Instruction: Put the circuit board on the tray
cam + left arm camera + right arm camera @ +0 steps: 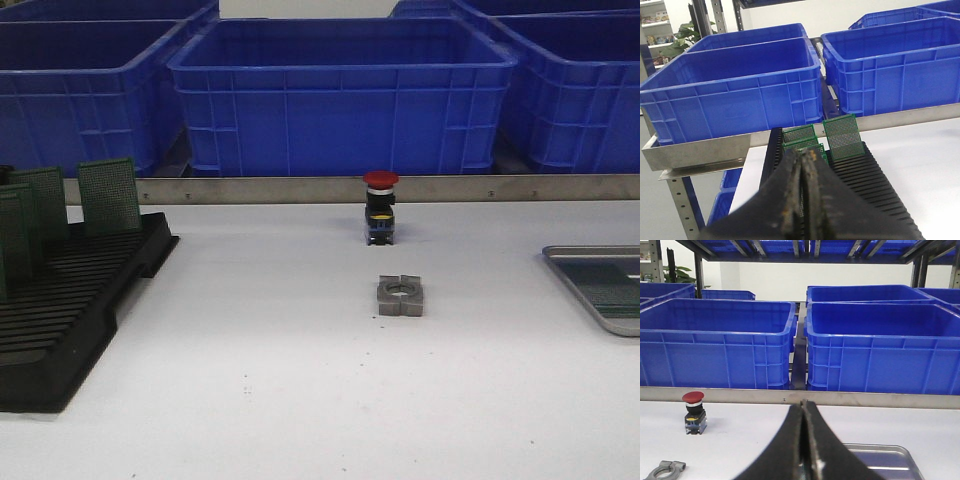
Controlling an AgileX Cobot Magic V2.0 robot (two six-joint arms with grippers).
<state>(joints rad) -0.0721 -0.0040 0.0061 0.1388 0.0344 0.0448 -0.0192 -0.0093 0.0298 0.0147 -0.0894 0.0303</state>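
Several green perforated circuit boards (108,195) stand upright in the black slotted rack (70,310) at the left; they also show in the left wrist view (842,136). The silver-grey tray (590,255) lies at the right edge, and a green board (612,292) lies flat on its floor. Of the grippers, only the tip of the left one shows in the front view. My left gripper (804,154) is shut and empty, above the near end of the rack (875,175). My right gripper (803,402) is shut, above the near side of the tray (890,450).
A red-capped push button (381,208) stands mid-table, with a grey metal clamp block (401,296) in front of it. Big blue crates (340,95) stand behind a metal rail (300,190) along the table's far edge.
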